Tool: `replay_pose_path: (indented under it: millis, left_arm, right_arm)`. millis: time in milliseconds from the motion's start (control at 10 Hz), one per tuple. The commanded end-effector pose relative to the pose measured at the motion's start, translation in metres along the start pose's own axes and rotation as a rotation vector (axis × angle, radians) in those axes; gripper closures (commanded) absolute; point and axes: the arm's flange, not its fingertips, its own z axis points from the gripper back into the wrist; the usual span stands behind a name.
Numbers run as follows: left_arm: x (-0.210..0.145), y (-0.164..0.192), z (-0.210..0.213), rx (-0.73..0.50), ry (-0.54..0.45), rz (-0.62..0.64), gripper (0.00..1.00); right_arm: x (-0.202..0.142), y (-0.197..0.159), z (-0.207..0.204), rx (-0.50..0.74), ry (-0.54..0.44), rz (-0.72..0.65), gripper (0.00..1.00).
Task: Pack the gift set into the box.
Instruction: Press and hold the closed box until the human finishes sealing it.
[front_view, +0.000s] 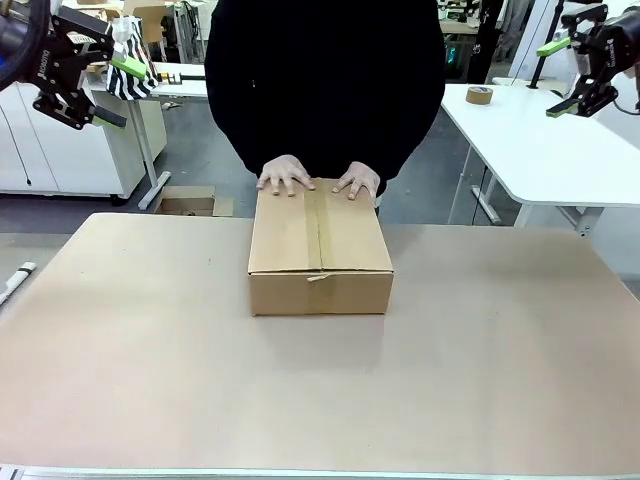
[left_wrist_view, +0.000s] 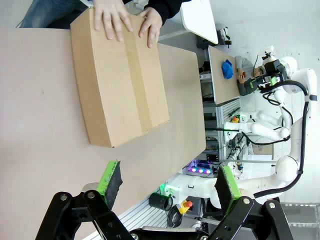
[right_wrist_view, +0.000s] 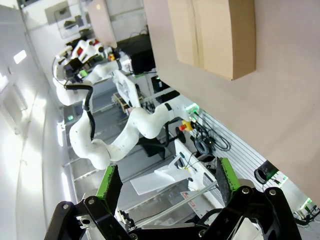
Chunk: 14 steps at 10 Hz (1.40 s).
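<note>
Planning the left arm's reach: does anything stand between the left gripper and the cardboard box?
Nothing visible does between the raised, open left gripper and the box. But a person's two hands rest on the far edge of the box's top, and its flaps are shut under tape.

- Your left gripper (front_view: 118, 92): black linkage frame, round pivot screws, green pads, small white print on the body.
- Your right gripper (front_view: 557, 78): same black build, green pads.
- Your right arm (left_wrist_view: 299, 135) and left arm (right_wrist_view: 90, 145): white rounded segments, black cable looped outside.
- The person facing you: black long-sleeved top (front_view: 325, 80).
</note>
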Motion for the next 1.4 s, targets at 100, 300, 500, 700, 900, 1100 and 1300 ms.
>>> replay_pose_path:
  millis: [100,300,500,700,900,1100,1300]
  left_arm:
    - [-0.0003,-0.0022,0.003,0.004,0.01,0.01,0.0]
    - [-0.0003,-0.0022,0.003,0.004,0.01,0.01,0.0]
    - [-0.0003,-0.0022,0.003,0.004,0.01,0.01,0.0]
    - [-0.0003,-0.0022,0.003,0.004,0.01,0.01,0.0]
    - [-0.0003,-0.0022,0.003,0.004,0.01,0.01,0.0]
    - [-0.0003,-0.0022,0.003,0.004,0.01,0.01,0.0]
    - [-0.0003,-0.0022,0.003,0.004,0.01,0.01,0.0]
  right_arm:
    - [-0.0003,0.0005,-0.0014,-0.014,-0.013,-0.003,0.0]
    - [-0.0003,0.0005,-0.0014,-0.014,-0.013,-0.003,0.0]
    - [-0.0003,0.0005,-0.0014,-0.014,-0.013,-0.003,0.0]
    - [-0.0003,0.0005,-0.0014,-0.014,-0.013,-0.003,0.0]
    - [-0.0003,0.0005,-0.0014,-0.014,-0.013,-0.003,0.0]
    - [-0.0003,0.0005,-0.0014,-0.014,-0.013,-0.003,0.0]
    - [-0.0003,0.0005,-0.0014,-0.014,-0.013,-0.003,0.0]
